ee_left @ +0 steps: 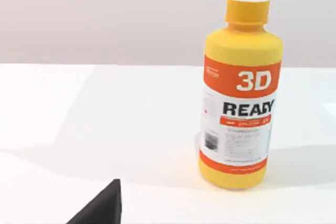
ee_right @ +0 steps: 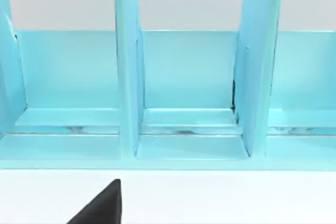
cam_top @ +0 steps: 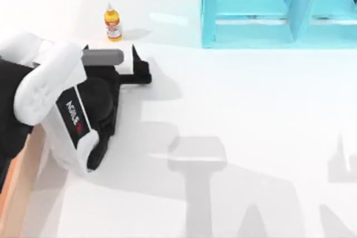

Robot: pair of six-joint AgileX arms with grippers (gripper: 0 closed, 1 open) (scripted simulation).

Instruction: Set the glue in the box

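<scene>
Left gripper (cam_top: 111,54) hangs just short of the upright glue (cam_top: 112,22), fingers apart and empty. You risk toppling the bottle if one finger clips it. Box (cam_top: 17,188) sits at the table's left edge.

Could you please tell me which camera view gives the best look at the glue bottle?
The left wrist view: the glue stands upright, close, with a readable label. The top view shows it small, beyond the left gripper. The right wrist view faces the turquoise shelf.
</scene>
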